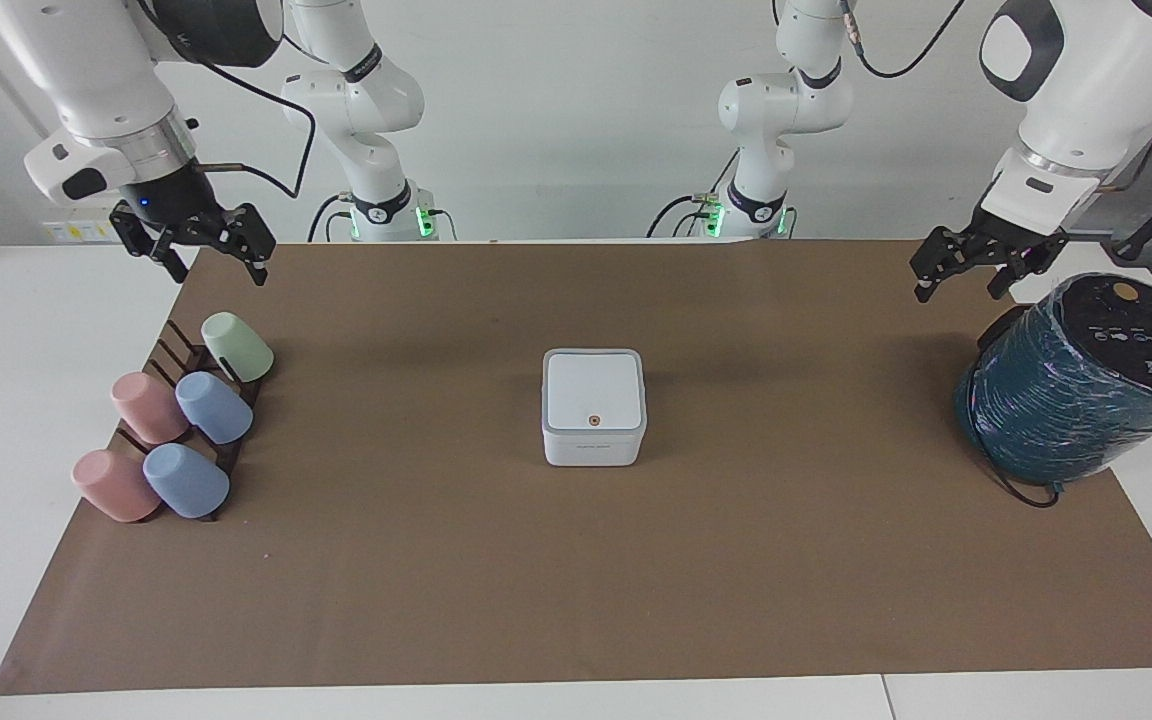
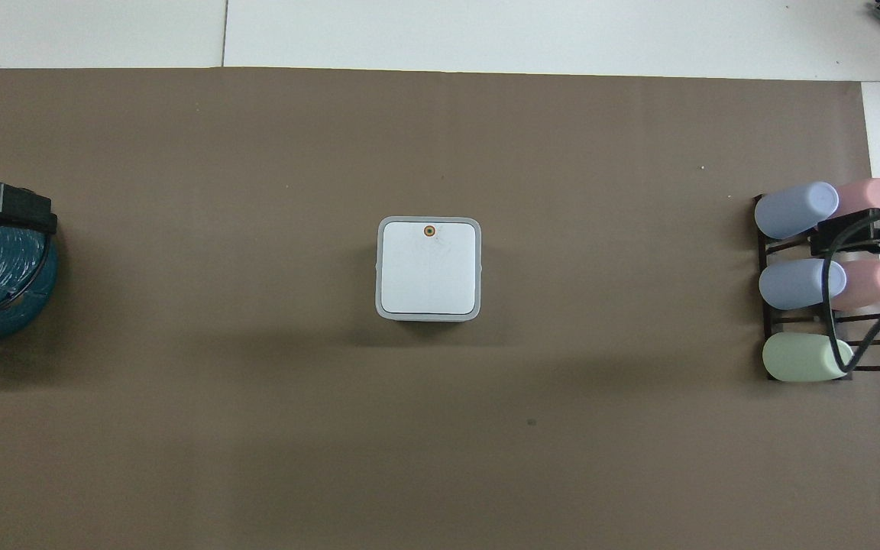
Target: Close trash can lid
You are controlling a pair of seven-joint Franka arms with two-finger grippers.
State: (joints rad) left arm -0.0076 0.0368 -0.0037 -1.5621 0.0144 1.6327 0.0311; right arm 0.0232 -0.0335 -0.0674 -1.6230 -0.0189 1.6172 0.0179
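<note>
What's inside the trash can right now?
Cannot be seen: the lid lies flat and shut on the trash can, covering the inside in both views. On top only its small orange dot shows. Neither pincer is near it.

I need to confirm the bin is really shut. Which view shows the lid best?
The facing view: it shows the lid from an angle, lying flat on the bin with no gap along the front edge. The overhead view shows only the lid's square top and orange dot, not the seam.
</note>
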